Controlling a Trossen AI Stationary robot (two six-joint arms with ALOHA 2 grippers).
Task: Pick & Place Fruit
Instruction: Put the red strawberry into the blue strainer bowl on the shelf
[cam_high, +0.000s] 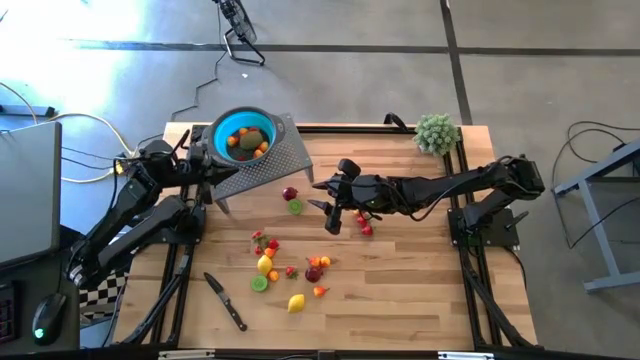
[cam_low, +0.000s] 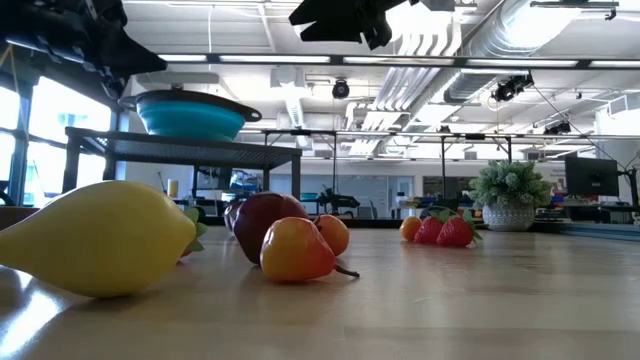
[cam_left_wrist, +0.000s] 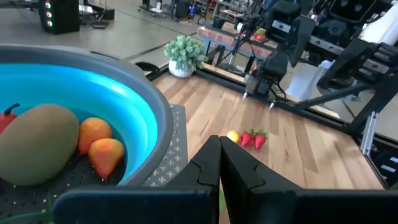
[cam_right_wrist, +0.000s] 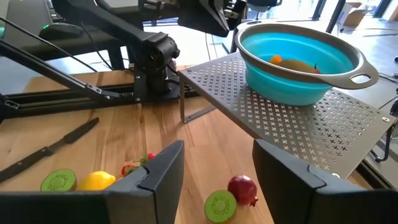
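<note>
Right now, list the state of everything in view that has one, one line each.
teal bowl: upright on the perforated metal stand, holding several fruits.
left gripper: fingers shut, empty, beside the bowl.
right gripper: fingers open, empty, above the table.
kiwi half: cut face up, next to a dark red fruit.
knife: lying flat on the table.

Scattered fruit (cam_high: 290, 268) below right end effector (cam_high: 327, 205)
</note>
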